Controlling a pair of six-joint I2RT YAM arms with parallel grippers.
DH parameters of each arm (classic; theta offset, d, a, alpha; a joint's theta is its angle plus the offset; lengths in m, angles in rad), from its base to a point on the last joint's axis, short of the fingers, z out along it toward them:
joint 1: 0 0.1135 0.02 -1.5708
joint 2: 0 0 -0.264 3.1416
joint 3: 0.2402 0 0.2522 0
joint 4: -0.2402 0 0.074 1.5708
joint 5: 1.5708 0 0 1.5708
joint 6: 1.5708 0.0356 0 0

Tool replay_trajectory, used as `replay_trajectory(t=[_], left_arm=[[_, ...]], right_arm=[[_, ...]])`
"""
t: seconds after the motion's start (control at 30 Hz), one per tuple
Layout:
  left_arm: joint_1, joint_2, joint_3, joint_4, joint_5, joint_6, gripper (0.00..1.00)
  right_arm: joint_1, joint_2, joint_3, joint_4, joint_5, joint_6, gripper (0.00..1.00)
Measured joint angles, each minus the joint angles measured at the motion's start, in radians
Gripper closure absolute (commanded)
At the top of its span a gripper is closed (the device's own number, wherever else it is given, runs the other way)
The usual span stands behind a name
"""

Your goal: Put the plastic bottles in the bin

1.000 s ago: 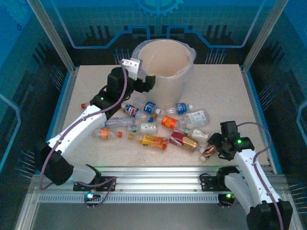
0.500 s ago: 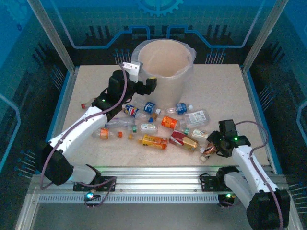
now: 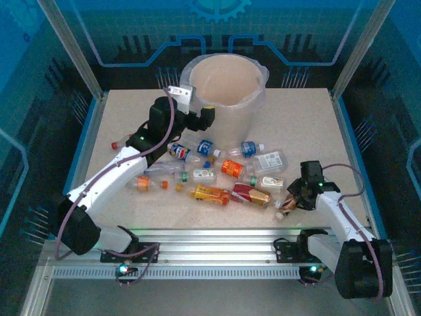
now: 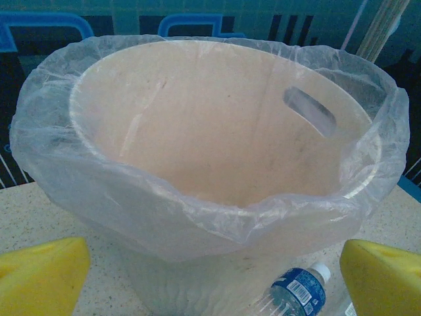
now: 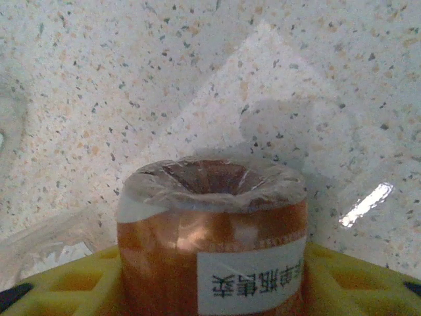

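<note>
1. Right end effector is clamped on a brown bottle. In the right wrist view its yellow fingers press against both sides of the bottle, which has a white label with dark printed characters.
2. From above, this end effector sits low over the near right part of the pale, speckled worktop, at the right end of the scattered bottles. The held bottle's dimpled end faces up toward the wrist camera.
3. The left end effector has its jaws wide apart with nothing between them. Its yellow fingertips show at the bottom corners of the left wrist view. It is raised just beside the left side of the bin and faces the bin.
4. The bin stands upright at the back centre of the worktop. It is pale beige inside, with a handle slot in its wall. A clear plastic bag is folded over the rim.
5. The other plastic bottles lie on their sides in a loose band in front of the bin, between the two arms. Their labels are blue, red, orange and white.
6. A blue-labelled bottle with a white cap lies just beside the foot of the bin.
7. A bottle with an orange label lies at the left end of the band, close to the left arm.
</note>
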Motion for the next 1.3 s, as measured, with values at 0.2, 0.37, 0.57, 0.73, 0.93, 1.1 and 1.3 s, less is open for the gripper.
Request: replay_trajectory(t=[0.2,0.37,0.57,0.73,0.93,1.1,1.3], left_arm=[[0.000,0.000,0.000,0.000,0.000,0.000,0.01],[0.000,-0.001,-0.003,0.002,0.004,-0.016,0.01],[0.000,-0.002,-0.008,0.007,0.053,-0.053,0.01],[0.000,-0.003,-0.010,0.025,0.127,-0.088,0.01],[0.000,-0.003,-0.019,0.070,0.299,-0.132,0.01],[-0.023,0.023,-0.016,0.113,0.475,-0.151,0.01],[-0.135,0.126,0.045,0.111,0.600,-0.135,0.01]], right_arm=[[-0.023,-0.077,0.002,-0.014,0.018,-0.011,0.56],[-0.033,-0.143,0.060,-0.077,0.045,-0.047,0.60],[-0.036,-0.198,0.202,-0.126,0.043,-0.111,0.64],[-0.037,-0.212,0.312,-0.125,-0.023,-0.147,0.64],[-0.030,-0.176,0.433,-0.061,-0.148,-0.155,0.65],[0.031,-0.107,0.524,0.033,-0.210,-0.154,0.65],[0.153,-0.024,0.599,0.120,-0.213,-0.150,0.65]])
